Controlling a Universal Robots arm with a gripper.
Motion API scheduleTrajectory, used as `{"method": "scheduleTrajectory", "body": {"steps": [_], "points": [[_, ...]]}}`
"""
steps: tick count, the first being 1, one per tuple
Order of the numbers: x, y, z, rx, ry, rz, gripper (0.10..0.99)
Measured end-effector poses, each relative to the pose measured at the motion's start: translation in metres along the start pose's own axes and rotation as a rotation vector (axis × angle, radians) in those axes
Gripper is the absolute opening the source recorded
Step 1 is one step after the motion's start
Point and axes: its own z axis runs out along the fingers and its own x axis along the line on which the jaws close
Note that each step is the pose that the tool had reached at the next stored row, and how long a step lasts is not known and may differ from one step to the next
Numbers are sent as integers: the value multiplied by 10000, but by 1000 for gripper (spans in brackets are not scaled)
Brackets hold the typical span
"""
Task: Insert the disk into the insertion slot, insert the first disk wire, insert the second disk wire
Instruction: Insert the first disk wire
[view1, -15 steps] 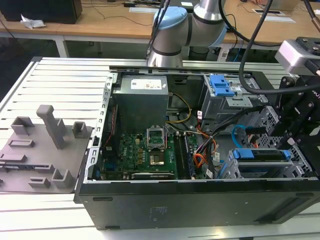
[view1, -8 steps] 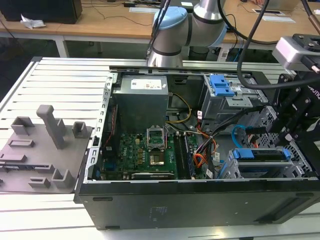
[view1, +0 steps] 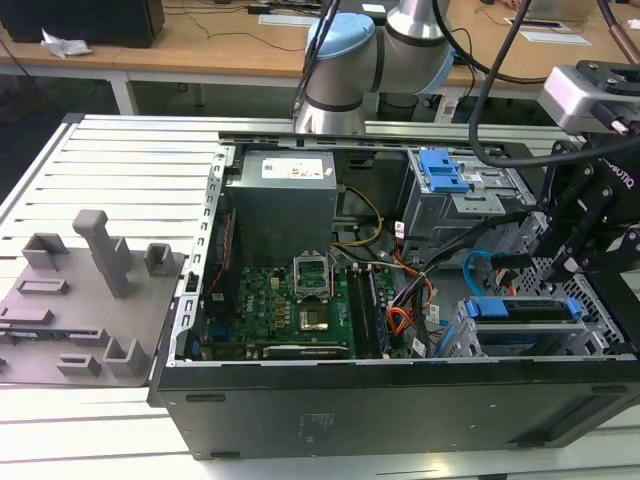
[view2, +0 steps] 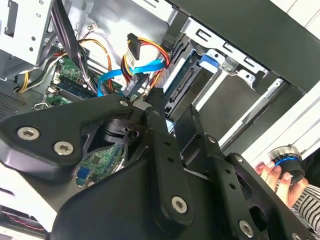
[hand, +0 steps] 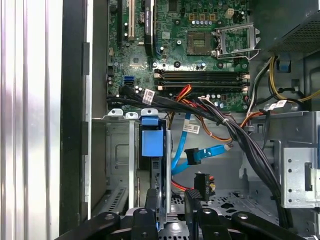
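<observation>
Blue plastic caddy is what's giving the disk away, and it's sitting down in the slot, showing edge-on in the first wrist view. Hand is hanging right over it with the fingers spread apart and nothing sitting between them, so it isn't gripping anything. One finger is lining up over the caddy's edge, but I can't tell whether it's actually touching.

Blue cable is looping between the slot and the taller cage. Its dark plug is dangling free, near the disk but apart from it. An orange, red and yellow wire bundle is running between the board and the slot.

As for writing, white tags are hanging off the cables and a white sticker is sitting on the power supply, but I'm not making out any of the print.

Also, in the second wrist view a person's hand is holding a round knob with a blue ring, off beside the case.
</observation>
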Motion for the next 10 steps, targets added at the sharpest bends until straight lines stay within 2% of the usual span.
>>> {"method": "scheduleTrajectory", "body": {"steps": [3, 6, 10], "points": [[-36, 1, 0, 0, 0, 0, 361], [-115, 2, 0, -1, 0, 0, 361], [-141, 2, 7, 0, -1, -1, 361]]}}
